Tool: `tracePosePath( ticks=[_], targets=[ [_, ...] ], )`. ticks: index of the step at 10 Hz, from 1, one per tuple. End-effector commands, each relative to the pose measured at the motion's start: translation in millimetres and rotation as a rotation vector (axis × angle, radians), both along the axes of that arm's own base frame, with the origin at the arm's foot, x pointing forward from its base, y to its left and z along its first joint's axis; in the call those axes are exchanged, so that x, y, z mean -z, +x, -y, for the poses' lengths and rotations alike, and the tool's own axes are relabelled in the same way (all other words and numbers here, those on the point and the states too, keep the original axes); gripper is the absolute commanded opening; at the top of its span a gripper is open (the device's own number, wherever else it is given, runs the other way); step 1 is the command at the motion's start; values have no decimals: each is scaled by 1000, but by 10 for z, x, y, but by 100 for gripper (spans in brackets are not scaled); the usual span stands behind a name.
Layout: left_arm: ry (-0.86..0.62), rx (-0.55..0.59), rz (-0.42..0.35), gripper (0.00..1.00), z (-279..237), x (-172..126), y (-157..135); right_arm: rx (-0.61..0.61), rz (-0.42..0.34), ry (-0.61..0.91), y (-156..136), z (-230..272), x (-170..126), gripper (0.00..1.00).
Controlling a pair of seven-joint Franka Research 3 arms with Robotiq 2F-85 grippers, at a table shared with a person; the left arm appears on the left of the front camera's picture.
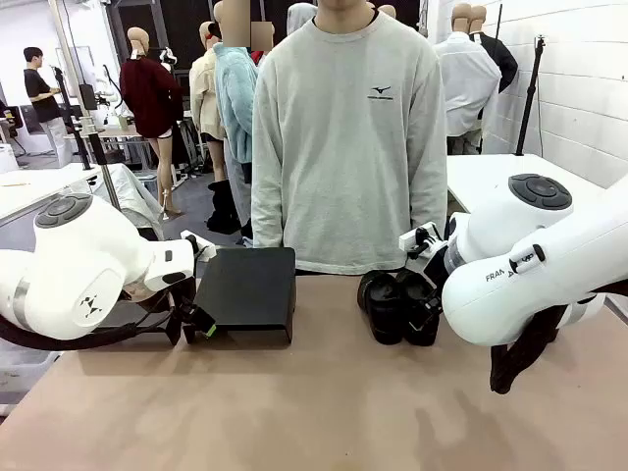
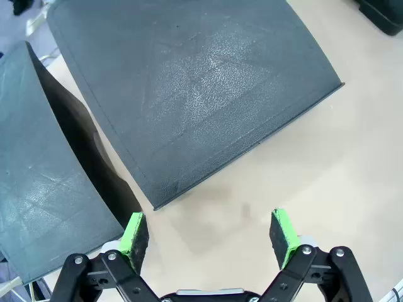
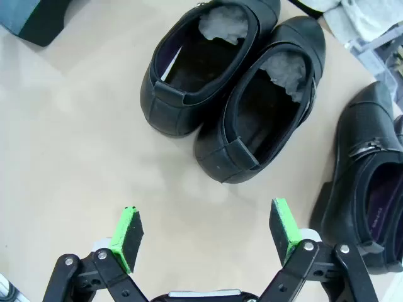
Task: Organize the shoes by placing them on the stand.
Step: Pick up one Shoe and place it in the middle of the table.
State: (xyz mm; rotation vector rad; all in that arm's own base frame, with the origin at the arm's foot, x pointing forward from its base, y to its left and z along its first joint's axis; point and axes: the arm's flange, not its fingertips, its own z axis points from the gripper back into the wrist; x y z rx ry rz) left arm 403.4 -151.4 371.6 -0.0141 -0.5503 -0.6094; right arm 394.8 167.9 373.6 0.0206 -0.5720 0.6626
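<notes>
While the shoes (image 1: 397, 306) are sitting untouched near the far edge of the bench (image 1: 314, 422), right of its middle and just in front of the person (image 1: 343, 137), none is yet resting on the stand (image 1: 245, 289).

From the right wrist, two shoes (image 3: 233, 94) are lying side by side and touching, openings up, with pale wadding (image 3: 221, 24) filling their toes. A third shoe (image 3: 368, 189) is lying just beside them, apart.

Judgement: each is looking light and moderately stiff, with the wadding helping the toe keep its shape. The glossy upper is likely to be slippery under the pads, so a pinch across the rounded toe is risking a slide. The heel collar or side wall is looking like the better hold, one finger inside the opening and one outside.

The right tool (image 3: 208, 233) is hanging over bare bench just short of the pair, jaws wide, holding nothing.

The stand, a flat black platform, is sitting near the far edge, left of the middle. The left tool (image 2: 210, 233) is hovering just beside one corner of it, jaws wide and empty.
</notes>
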Motion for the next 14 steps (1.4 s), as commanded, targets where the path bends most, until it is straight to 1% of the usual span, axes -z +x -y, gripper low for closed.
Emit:
tracePosePath(
  ticks=[1, 13, 14],
  targets=[
    [0, 0, 0, 100, 0, 0, -1, 0, 0, 0, 0, 0, 0, 100],
    [3, 5, 1, 100, 20, 0, -8, 0, 0, 0, 0, -1, 0, 100],
    [38, 18, 43, 100, -81, -192, -90, 7, 28, 24, -14, 277, -217, 100]
  ],
)
